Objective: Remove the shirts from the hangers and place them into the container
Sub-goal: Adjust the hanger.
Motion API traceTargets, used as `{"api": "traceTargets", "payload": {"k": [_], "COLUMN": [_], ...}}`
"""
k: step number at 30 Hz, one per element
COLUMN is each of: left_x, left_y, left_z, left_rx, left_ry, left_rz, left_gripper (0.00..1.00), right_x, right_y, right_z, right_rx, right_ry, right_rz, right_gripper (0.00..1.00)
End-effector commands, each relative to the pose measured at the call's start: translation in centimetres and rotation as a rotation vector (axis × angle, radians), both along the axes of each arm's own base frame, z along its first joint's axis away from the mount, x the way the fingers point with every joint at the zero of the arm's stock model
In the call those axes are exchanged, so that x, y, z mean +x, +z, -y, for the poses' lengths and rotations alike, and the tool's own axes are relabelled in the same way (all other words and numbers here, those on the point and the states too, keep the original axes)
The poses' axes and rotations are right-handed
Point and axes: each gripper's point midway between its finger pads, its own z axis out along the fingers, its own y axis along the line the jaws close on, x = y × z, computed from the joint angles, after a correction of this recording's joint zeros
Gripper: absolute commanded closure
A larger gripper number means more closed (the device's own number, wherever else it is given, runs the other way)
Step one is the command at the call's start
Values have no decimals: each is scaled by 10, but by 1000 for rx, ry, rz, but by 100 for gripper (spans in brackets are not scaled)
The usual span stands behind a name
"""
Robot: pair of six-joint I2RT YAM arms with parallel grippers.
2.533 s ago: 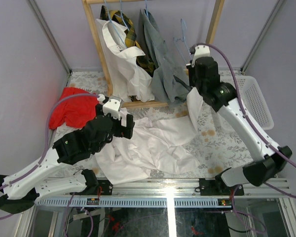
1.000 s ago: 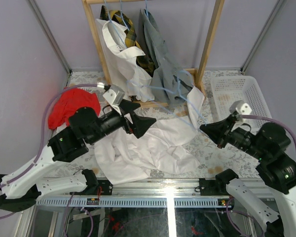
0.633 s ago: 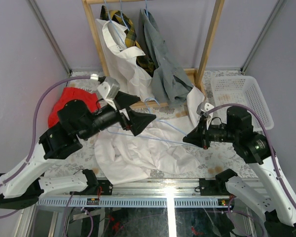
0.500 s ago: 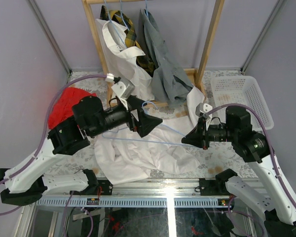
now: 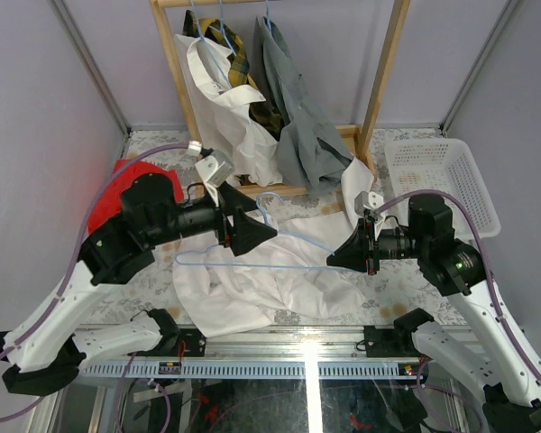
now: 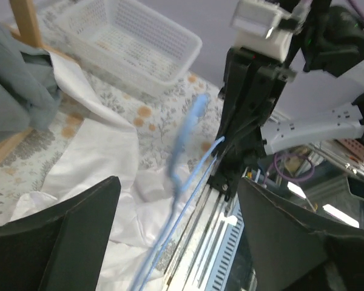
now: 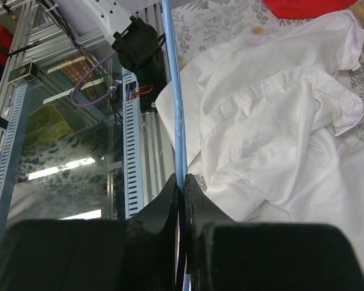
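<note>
A light-blue wire hanger (image 5: 252, 263) hangs level above the table, bare of any shirt. My right gripper (image 5: 331, 261) is shut on its right end, and the wire (image 7: 172, 73) runs out from the closed tips (image 7: 182, 179). My left gripper (image 5: 258, 222) is open around the hook. In the left wrist view the hanger (image 6: 183, 159) passes between the spread fingers (image 6: 60, 242) without touching them. One white shirt (image 5: 261, 284) lies crumpled on the table below. A white shirt (image 5: 218, 108), a plaid shirt (image 5: 241, 61) and a grey shirt (image 5: 299, 126) hang on the rack. The container (image 5: 444, 180) stands at the right.
The wooden rack (image 5: 379, 81) stands at the back centre with its base on the table. A red cloth (image 5: 97, 224) lies at the left, partly hidden by my left arm. The table's metal front rail (image 5: 307, 347) runs just in front of the white shirt's near edge.
My right gripper has swung away from the rack with the hanger, which now hangs level over the white shirt. My left gripper has closed in around the hook and narrowed a little.
</note>
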Motion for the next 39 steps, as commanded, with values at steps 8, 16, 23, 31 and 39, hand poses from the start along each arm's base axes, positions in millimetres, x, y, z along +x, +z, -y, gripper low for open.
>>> {"api": "traceTargets", "payload": {"k": [8,16,23,31,39], "left_x": [-13,-10,56,116,123], "left_y": [-3,0,-12,-42,-59], "left_z": [17,19,-12,-92,-107], "left_rx": [-131,-149,-120,-67,-66], "left_ry": [-352,-348,141,800,946], "left_rz": [-75,-68,-99,-258,-355], "left_gripper": [50,89,99,100,100], "right_x": [-16,-5,69,95,103], "right_y": [16,6,2,39,40], "right_z": [-3,0,28,54,23], "right_rx": [57,20,-92,-54,22], "right_ry": [110,40,-459,-733,-714], "right_rz": [40,48,36,33,-132], "right_gripper": [100,100,27,13,14]}}
